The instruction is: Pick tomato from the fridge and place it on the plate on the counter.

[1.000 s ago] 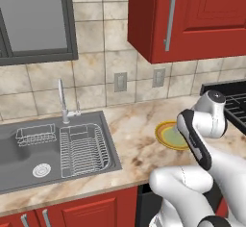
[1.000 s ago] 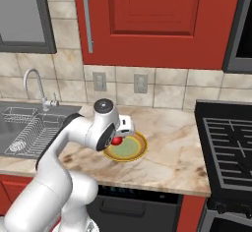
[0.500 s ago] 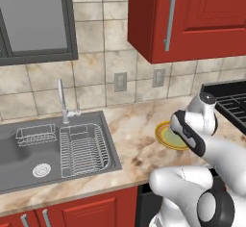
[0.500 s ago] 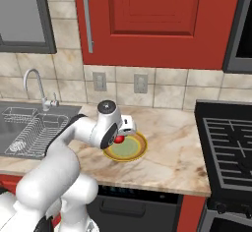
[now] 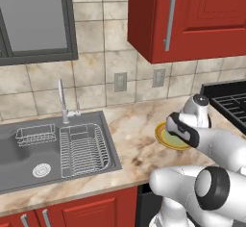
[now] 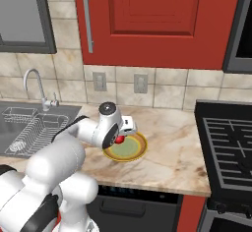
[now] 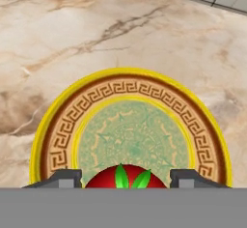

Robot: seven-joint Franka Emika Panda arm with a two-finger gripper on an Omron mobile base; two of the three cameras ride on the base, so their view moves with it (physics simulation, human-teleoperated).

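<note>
the tomato (image 7: 126, 178), small, glossy red with green stem leaves on top, sits clamped between the claw's (image 7: 126, 178) two dark fingertips. the plate (image 7: 58, 135), round with a yellow rim, patterned tan band and pale green centre, lies flat on the beige marbled counter (image 7: 72, 34) directly beneath the claw.

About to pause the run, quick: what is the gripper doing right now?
Gripper: shut on the tomato, held over the plate on the counter.
</note>
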